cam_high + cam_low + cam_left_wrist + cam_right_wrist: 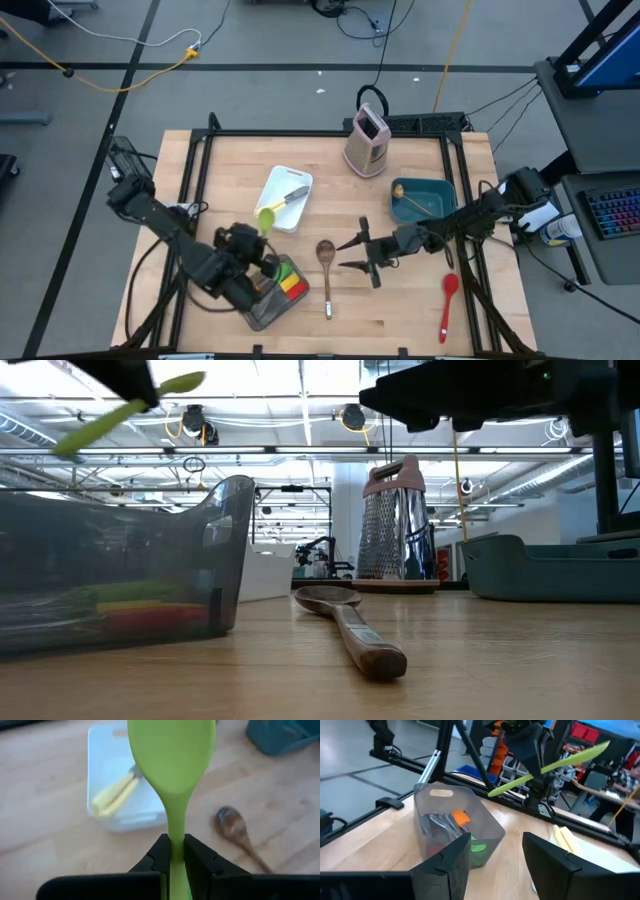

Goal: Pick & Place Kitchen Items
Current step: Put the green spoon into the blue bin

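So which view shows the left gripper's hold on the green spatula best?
Left wrist view: the left gripper is shut on the green spatula handle. High view shows only its blade; low view shows it raised above the table; right wrist view shows it side-on, farther off.

Held item: green silicone spatula, handle clamped between the left gripper fingers, blade up at 12 o'clock.
White tray: 10 o'clock, below the blade.
Yellow-handled tongs: inside that tray.
Brown wooden spoon: 3 o'clock, on wood.
Teal bin: 1 o'clock corner.
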Robot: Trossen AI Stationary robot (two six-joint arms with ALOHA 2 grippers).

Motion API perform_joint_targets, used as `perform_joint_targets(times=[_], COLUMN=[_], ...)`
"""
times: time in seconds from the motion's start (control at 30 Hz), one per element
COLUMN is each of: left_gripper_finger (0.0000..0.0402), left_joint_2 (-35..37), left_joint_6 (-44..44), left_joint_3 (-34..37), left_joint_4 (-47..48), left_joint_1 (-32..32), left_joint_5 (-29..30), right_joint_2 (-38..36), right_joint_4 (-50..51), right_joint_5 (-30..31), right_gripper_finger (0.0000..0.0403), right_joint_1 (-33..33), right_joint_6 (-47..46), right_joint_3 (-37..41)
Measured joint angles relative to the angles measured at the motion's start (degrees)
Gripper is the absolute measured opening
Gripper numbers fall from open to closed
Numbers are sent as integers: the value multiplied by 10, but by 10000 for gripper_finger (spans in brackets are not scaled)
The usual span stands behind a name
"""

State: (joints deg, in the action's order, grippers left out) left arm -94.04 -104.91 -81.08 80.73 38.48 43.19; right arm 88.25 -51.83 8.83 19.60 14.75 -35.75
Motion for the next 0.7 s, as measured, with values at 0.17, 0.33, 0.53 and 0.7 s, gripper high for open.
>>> perform_joint_targets(times=[0.17,0.33,0.53,0.7], left_gripper_finger=[30,30,31,31], left_joint_2=[0,0,0,-13], left_joint_6=[145,327,555,707], left_joint_3=[0,0,0,0], left_joint_4=[-120,-273,-477,-613], left_joint_1=[-44,-82,-118,-141], left_joint_5=[85,123,139,139], right_joint_2=[0,0,0,0], right_joint_4=[0,3,7,6], right_joint_5=[0,0,1,2], right_gripper_finger=[173,173,173,173], right_joint_1=[-19,-38,-53,-57], right_joint_6=[-60,-110,-128,-143], right_joint_3=[0,0,0,0])
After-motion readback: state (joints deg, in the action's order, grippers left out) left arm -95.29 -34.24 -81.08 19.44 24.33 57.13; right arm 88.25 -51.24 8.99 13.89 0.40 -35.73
